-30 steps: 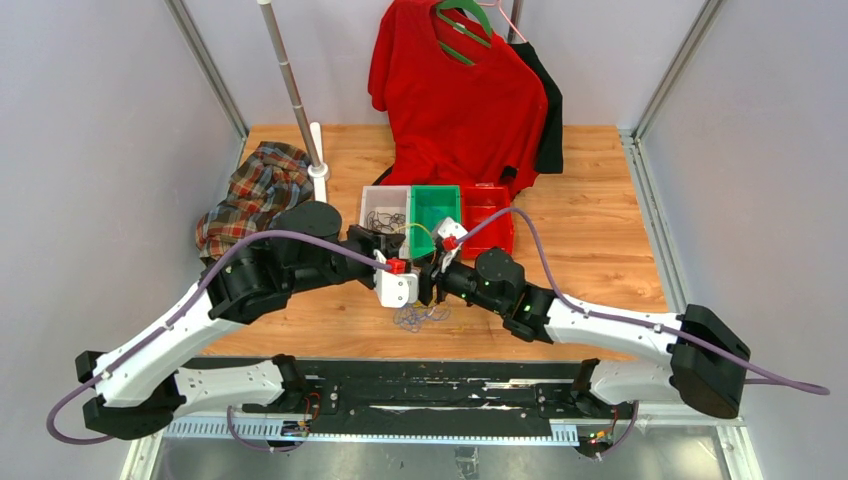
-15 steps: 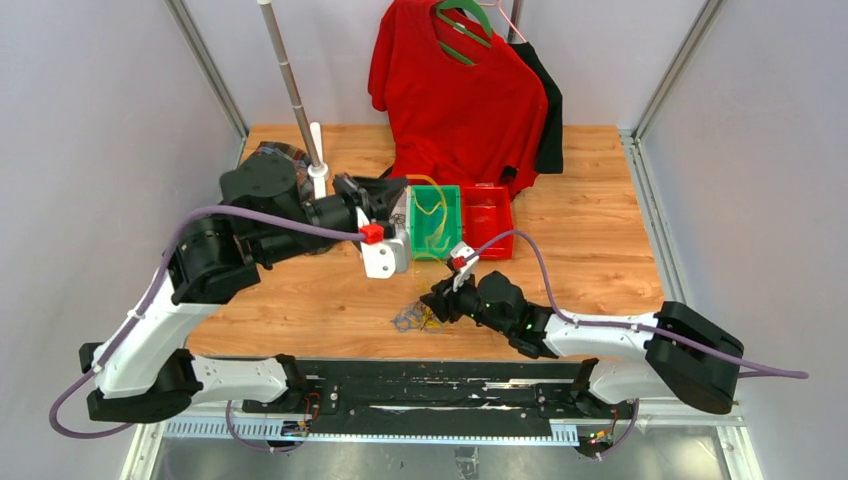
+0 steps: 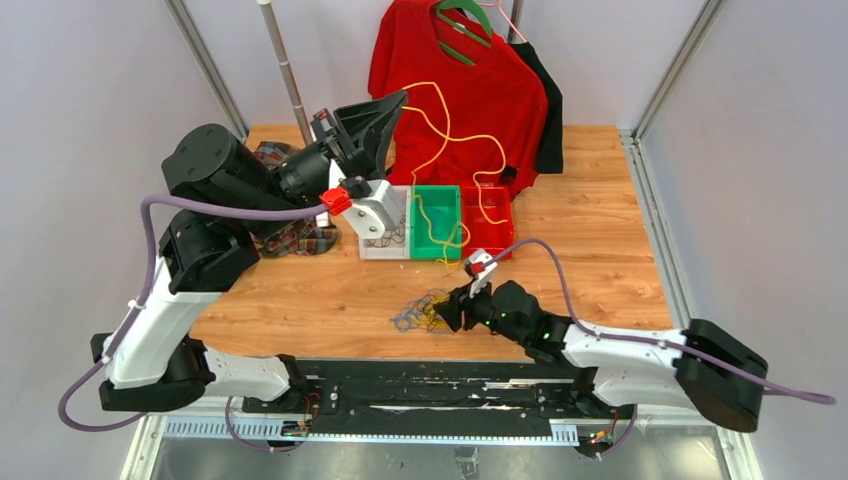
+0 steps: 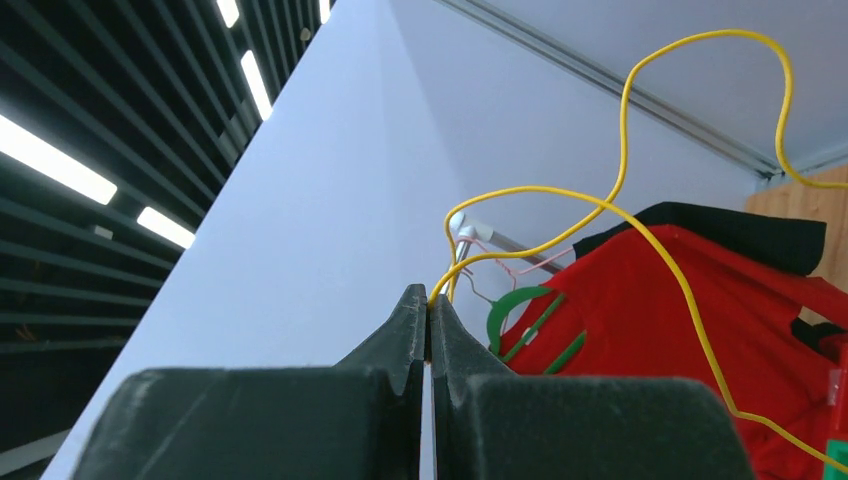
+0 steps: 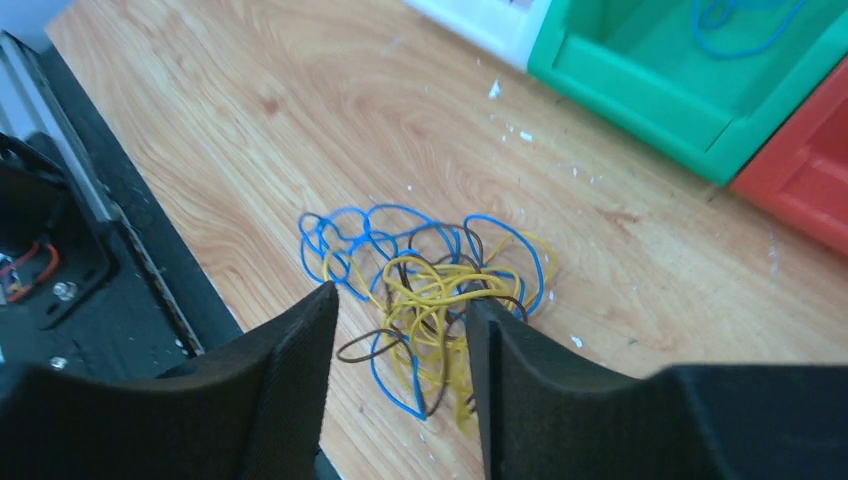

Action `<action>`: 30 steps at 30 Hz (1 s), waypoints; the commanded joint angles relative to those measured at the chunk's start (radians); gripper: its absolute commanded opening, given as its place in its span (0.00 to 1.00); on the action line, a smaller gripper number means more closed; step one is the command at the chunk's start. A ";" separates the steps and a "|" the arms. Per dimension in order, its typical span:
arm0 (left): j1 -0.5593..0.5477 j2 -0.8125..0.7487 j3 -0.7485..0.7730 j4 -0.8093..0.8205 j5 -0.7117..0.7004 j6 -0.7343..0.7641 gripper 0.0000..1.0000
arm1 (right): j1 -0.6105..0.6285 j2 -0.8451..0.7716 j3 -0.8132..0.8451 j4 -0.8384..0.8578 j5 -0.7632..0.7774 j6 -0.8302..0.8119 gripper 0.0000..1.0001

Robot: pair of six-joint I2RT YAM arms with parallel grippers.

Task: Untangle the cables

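A tangle of blue, yellow and dark brown cables lies on the wooden table near its front edge; it also shows in the right wrist view. My left gripper is raised high and shut on one yellow cable, which hangs in loops over the bins down to the tangle. In the left wrist view the gripper pinches that yellow cable. My right gripper is open, low over the tangle, and its fingers straddle the near part.
A clear bin holding dark cables, a green bin with a blue cable and a red bin stand in a row mid-table. A red shirt on a green hanger, a plaid cloth and a metal pole are behind.
My left gripper rose up and back from the tangle, drawing the yellow cable out in long loops. My right gripper moved toward the front edge, down over the tangle.
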 commanded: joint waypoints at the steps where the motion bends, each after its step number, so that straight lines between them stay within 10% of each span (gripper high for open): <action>1: -0.012 0.018 -0.031 0.065 0.011 0.029 0.01 | 0.011 -0.154 0.101 -0.169 0.068 -0.026 0.53; 11: -0.035 0.165 -0.060 0.137 -0.060 -0.112 0.00 | -0.011 -0.270 0.220 -0.375 0.269 -0.031 0.62; 25: -0.029 0.373 0.006 0.325 -0.180 -0.041 0.01 | -0.021 -0.458 -0.098 -0.447 0.111 0.304 0.49; 30: -0.002 0.426 0.032 0.363 -0.233 -0.024 0.00 | -0.024 -0.594 -0.069 -0.626 0.380 0.299 0.51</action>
